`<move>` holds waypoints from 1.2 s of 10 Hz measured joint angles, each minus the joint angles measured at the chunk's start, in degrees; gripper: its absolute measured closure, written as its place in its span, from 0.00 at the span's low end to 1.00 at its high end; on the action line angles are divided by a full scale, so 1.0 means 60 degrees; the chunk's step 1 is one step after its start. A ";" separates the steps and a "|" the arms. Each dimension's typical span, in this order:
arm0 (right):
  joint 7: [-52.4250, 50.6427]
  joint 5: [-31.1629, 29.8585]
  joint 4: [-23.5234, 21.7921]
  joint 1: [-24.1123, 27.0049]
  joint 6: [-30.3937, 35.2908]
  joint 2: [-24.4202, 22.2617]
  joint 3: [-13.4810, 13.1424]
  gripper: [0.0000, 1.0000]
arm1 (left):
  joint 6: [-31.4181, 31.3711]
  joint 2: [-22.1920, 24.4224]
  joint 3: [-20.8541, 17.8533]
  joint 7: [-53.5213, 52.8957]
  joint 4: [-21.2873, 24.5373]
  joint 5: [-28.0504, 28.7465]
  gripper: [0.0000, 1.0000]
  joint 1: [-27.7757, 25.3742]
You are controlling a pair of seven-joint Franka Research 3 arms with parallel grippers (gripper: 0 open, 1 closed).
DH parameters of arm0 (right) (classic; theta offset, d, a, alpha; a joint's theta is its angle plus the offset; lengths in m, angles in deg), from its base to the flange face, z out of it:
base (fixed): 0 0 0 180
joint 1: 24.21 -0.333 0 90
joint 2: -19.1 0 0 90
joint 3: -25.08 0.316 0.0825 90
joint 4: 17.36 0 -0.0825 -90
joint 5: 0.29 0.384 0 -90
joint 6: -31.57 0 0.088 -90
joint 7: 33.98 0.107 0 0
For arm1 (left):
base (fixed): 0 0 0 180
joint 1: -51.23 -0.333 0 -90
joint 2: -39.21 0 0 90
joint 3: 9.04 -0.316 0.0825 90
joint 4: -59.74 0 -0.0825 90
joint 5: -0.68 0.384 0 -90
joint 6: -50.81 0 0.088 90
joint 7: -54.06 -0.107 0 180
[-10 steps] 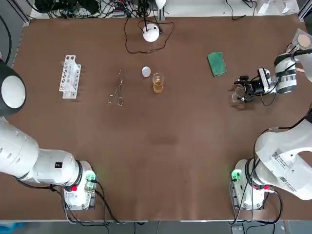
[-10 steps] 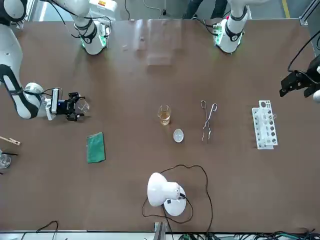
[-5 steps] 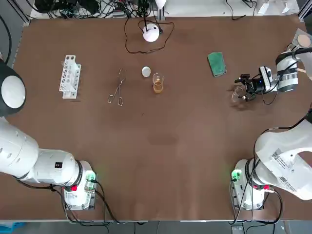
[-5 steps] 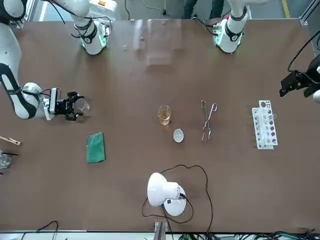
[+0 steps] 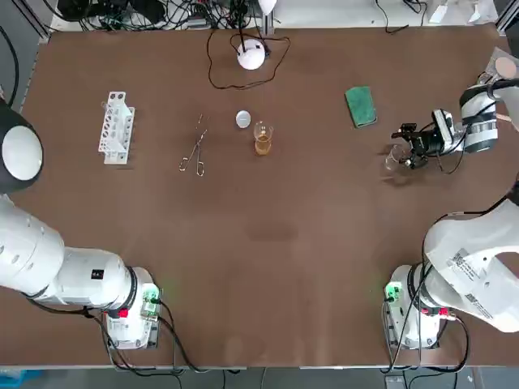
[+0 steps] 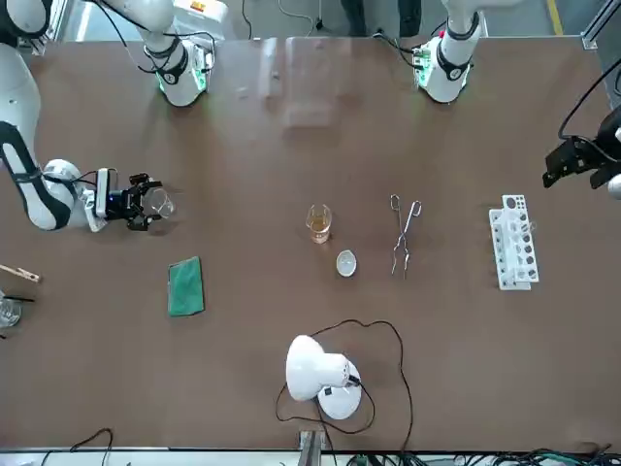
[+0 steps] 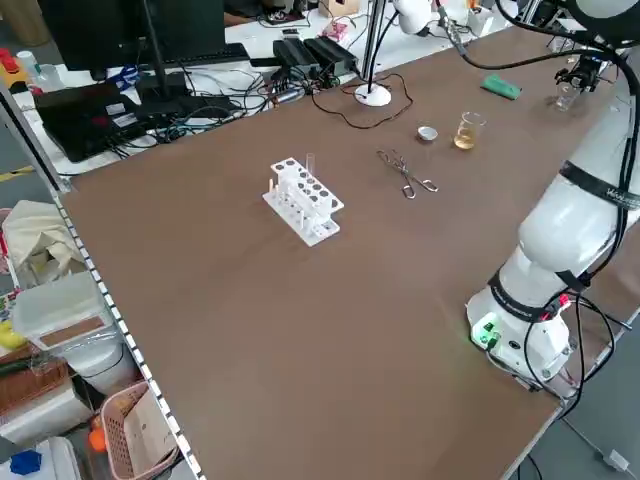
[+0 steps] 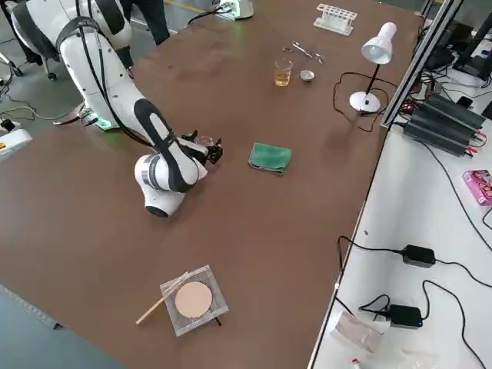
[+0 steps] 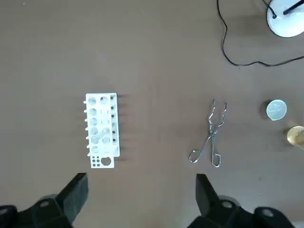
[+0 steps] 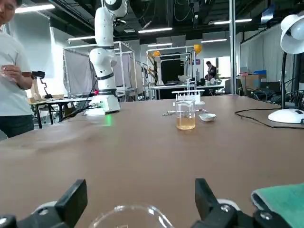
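The right end effector (image 5: 404,147) sits low over the desk (image 5: 284,243), just beside the green cloth (image 5: 360,106) on the side toward the robot's bases. Its 2 fingers (image 10: 76,195) are spread wide, and the rim of the empty glass beaker (image 10: 130,212) shows between them; nothing is pinched.

The beaker (image 5: 394,159) stands upright near the cloth. It looks thin-walled and clear, so I judge it light, brittle and slick. The safest hold is probably across the wall below the rim, squeezed gently and kept level.

The left end effector (image 9: 140,190), also spread, hangs high over the test tube rack (image 9: 101,130), well apart from the cloth.

No brand, label or graduation can be read on the beaker, the cloth or the rack.
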 joint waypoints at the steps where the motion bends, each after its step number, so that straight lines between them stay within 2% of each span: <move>1: 0.0121 -0.0005 -0.0039 -0.0001 0.0151 -0.0309 0.0000 0.00 | 0.0000 0.0011 0.0000 0.0000 -0.0001 0.0000 0.00 0.0000; 4: 0.0982 -0.0012 -0.0223 -0.0054 0.0465 -0.1382 0.0015 0.00 | 0.0000 0.0059 0.0001 0.0000 -0.0006 0.0000 0.00 0.0001; 7: 0.2827 0.0129 -0.0293 -0.0686 0.0445 -0.2519 0.0092 0.00 | 0.0000 0.0063 0.0025 0.0000 -0.0007 0.0000 0.00 0.0012; 9: 0.4249 0.0404 -0.0292 -0.1329 0.0136 -0.3195 0.0107 0.00 | 0.0000 0.0063 0.0033 0.0000 -0.0007 0.0000 0.00 0.0013; 12: 0.6393 0.0484 -0.0264 -0.1778 -0.0592 -0.4096 0.0122 0.00 | 0.0000 0.0058 0.0033 0.0000 -0.0004 0.0000 0.00 0.0009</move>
